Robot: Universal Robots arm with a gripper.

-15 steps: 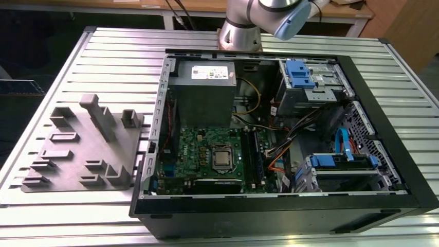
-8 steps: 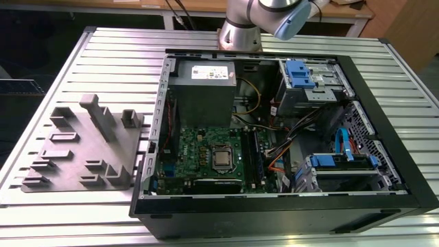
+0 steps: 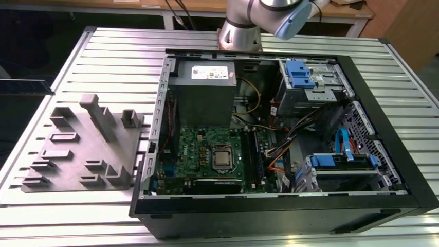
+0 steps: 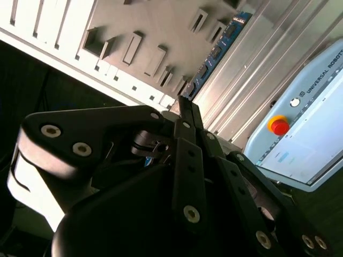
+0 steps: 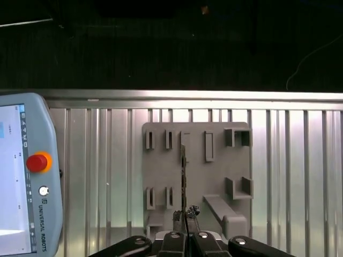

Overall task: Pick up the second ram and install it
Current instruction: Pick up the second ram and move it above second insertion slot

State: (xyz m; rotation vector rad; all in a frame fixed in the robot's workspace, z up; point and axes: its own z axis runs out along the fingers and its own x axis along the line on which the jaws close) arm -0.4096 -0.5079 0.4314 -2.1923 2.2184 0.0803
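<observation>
Black linkage gripper (image 5: 185, 215), clenched in both wrist views on the second ram (image 5: 183, 171), a thin dark board strip held clear above the grey plastic holder block (image 5: 161, 168); a firm, untwisted pinch should keep it square to the motherboard's long slots (image 3: 256, 157).

ribbed metal table (image 3: 103, 46), wooden desk (image 3: 205, 6) behind, dark floor (image 3: 28, 51)

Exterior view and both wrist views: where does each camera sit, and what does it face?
Exterior view: off the arm, above, facing the open computer case and grey holder block; the arm shows.
First wrist view: on the arm, squarely facing the block; gripper shows.
Second wrist view: on the arm, slanted; the gripper's links show.
Both wrist views share the gripped second ram, block, teach pendant.
</observation>
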